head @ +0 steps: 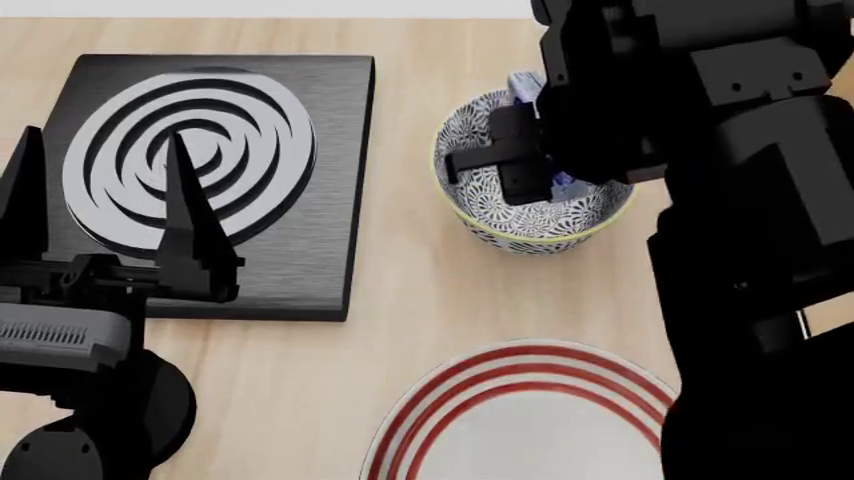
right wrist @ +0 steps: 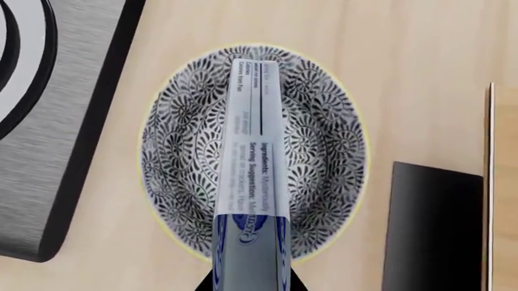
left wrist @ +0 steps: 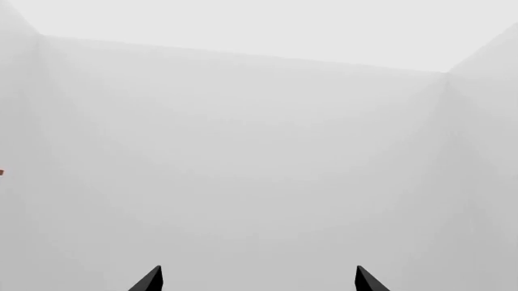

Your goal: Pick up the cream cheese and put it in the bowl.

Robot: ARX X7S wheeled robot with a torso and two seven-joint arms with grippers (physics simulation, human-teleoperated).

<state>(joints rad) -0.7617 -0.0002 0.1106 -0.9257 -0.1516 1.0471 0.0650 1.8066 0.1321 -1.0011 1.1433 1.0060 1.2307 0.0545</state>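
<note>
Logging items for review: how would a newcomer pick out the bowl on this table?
On the wooden table, look right of the black stove slab, beyond the red-ringed plate. The bowl sits there under the right gripper: deep, black-and-white floral, with a thin yellow rim.

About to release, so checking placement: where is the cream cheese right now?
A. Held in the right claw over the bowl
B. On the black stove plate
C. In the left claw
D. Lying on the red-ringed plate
A: the right wrist view shows the cream cheese in the right claw, directly over the bowl.
</note>
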